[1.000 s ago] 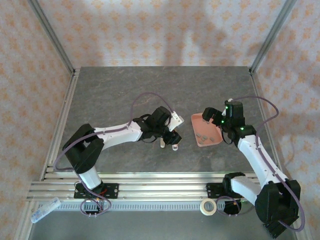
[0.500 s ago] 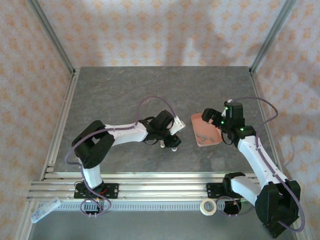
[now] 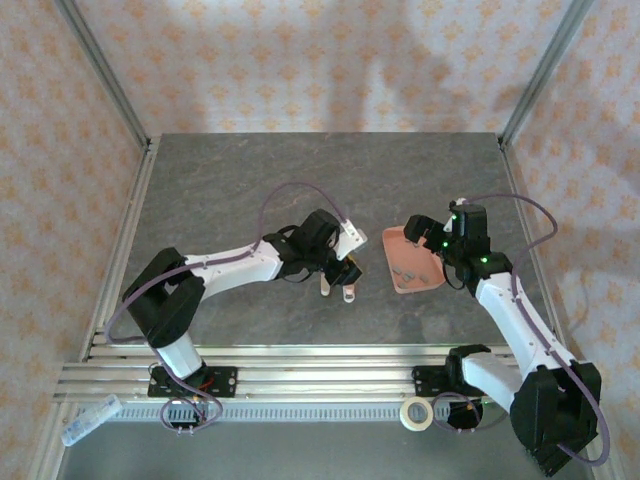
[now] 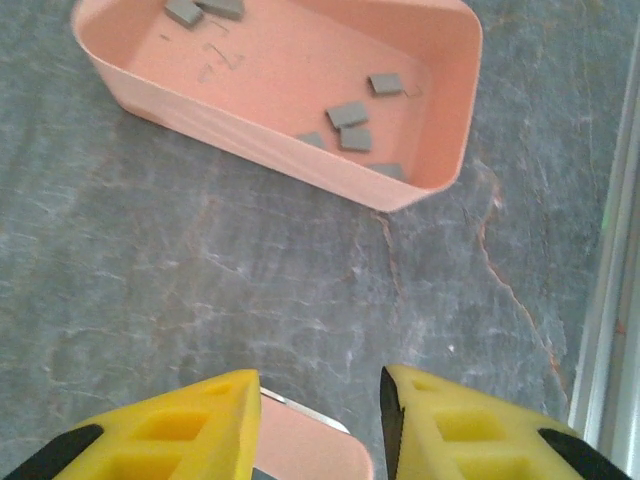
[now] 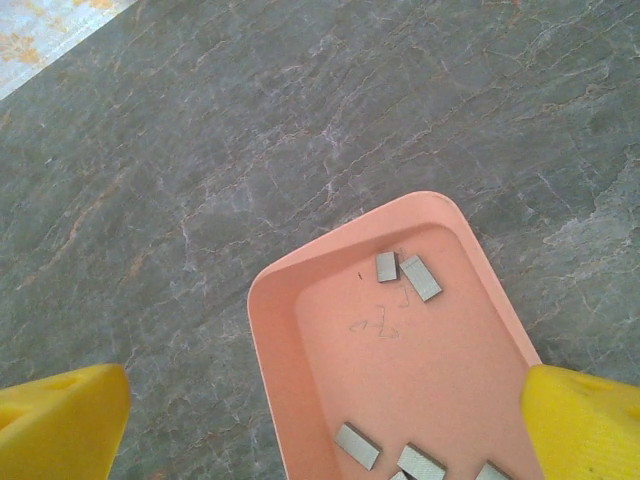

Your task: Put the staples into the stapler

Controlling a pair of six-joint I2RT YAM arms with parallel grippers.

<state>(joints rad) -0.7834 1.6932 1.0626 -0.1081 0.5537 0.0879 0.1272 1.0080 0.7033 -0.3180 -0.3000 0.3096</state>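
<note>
**Left fingers flank the stapler; staples lie in the tray**

The left gripper (image 4: 320,400) stands narrowed either side of the pink stapler (image 4: 312,452). Whether it actually pinches it I cannot tell, because the frame edge cuts the stapler off. The right gripper (image 5: 322,400) hangs wide open and empty over the tray (image 5: 268,330), where the staples (image 5: 421,277) lie loose. They look light, stiff, thin and apt to slide, so they are best pinched across their long edges.
</note>
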